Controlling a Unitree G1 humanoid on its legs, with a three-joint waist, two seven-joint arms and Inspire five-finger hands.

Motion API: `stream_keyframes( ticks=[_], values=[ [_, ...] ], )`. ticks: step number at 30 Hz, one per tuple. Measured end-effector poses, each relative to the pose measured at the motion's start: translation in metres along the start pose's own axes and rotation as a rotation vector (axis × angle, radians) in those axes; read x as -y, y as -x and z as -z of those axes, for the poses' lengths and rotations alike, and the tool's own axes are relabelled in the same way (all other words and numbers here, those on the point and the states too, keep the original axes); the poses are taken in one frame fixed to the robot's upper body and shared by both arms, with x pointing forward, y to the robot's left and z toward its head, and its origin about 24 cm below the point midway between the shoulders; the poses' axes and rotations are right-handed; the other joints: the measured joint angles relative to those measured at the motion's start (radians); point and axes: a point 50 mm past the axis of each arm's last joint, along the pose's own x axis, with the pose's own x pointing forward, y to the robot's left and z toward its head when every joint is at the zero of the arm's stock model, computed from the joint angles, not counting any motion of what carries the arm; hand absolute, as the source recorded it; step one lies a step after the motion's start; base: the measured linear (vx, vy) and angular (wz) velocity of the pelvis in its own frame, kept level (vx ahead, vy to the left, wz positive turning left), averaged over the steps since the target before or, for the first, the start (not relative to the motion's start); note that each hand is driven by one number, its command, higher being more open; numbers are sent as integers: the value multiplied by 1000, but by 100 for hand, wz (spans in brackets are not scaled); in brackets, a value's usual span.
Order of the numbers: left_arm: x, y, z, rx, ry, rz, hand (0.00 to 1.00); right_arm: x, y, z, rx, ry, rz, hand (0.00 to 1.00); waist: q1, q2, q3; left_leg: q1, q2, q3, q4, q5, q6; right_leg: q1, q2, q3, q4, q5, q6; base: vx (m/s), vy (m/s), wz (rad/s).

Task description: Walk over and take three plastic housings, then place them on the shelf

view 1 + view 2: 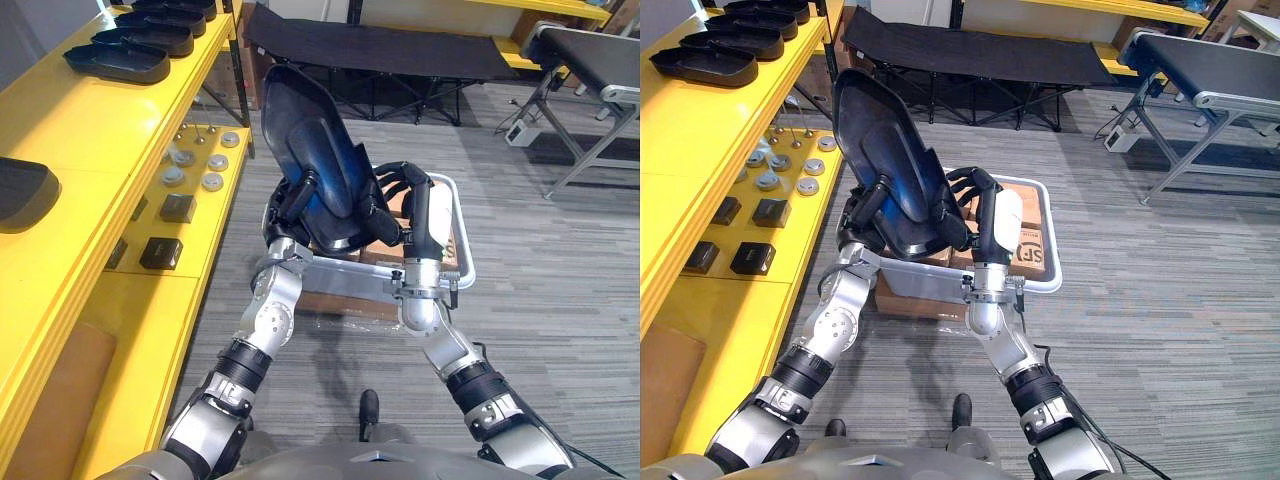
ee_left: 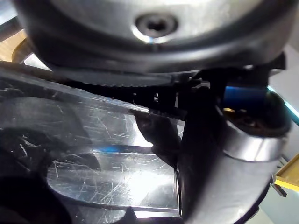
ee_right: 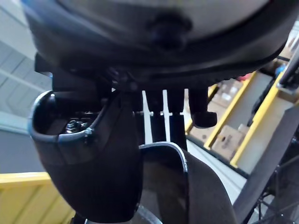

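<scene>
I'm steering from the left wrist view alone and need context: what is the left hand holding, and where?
Observer: The left hand grips one edge of a dark plastic housing, held on end above a white bin.
Operator: Is the right hand helping?
Observer: Yes, the right hand has its fingers curled on the opposite edge.
Operator: Any housings shelved already?
Observer: Several shelved housings lie in a row on the yellow shelf, at the robot's left.

The robot's left arm (image 1: 268, 315) and right arm (image 1: 432, 328) come up bent at the elbow, forearms upright and close together, the left hand (image 1: 298, 192) and right hand (image 1: 405, 192) each curling dark fingers round a lower side of the plastic housing (image 1: 310, 115) held upright between them.
</scene>
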Motion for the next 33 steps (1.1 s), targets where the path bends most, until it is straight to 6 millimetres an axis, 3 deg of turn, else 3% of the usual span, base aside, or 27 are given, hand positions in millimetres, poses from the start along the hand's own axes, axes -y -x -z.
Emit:
stream_keyframes(
  ticks=[4,10,13,17,20,24,28,33],
  values=[
    [12,4,8,-18,-61,74,0,-4,3,0,-21,-31,-34,100,2,0,0,0,0,0,1,0,0,0,0,0,0,0,-1,0,0,0],
    [29,8,-5,88,-238,153,0,-2,4,-8,-46,-135,-10,100,-2,1,0,-1,0,8,1,-1,-1,-8,1,7,0,0,-1,0,0,-4],
    [42,14,-15,201,-349,174,0,6,-6,-24,-17,-235,13,100,-2,1,0,0,1,8,1,-2,-1,-7,1,7,0,0,-1,0,0,0],
    [46,35,-26,443,-534,112,0,19,-13,-53,64,-375,-6,100,1,3,-2,12,1,24,2,-11,-1,-4,2,17,0,-1,-2,5,5,-8],
    [37,40,-37,590,-656,-15,0,29,-4,-52,-1,-527,-30,100,0,4,-4,30,1,32,2,-17,0,7,2,22,0,-10,-7,10,20,-8],
    [15,47,-52,726,-769,-207,0,51,10,-34,-118,-667,-5,100,-9,12,-13,33,1,44,1,-23,-1,3,2,33,0,-22,-3,7,15,-8],
    [-6,53,-54,729,-836,-324,0,57,20,-25,-138,-755,-94,100,-26,26,-32,33,8,56,0,-30,-3,-4,8,42,0,-24,-4,32,16,-9],
    [-22,59,-51,684,-858,-360,0,59,32,-36,-89,-914,-199,100,-29,35,-49,37,26,75,1,-39,-12,-11,28,57,0,-18,-3,43,4,-10]
  ],
)
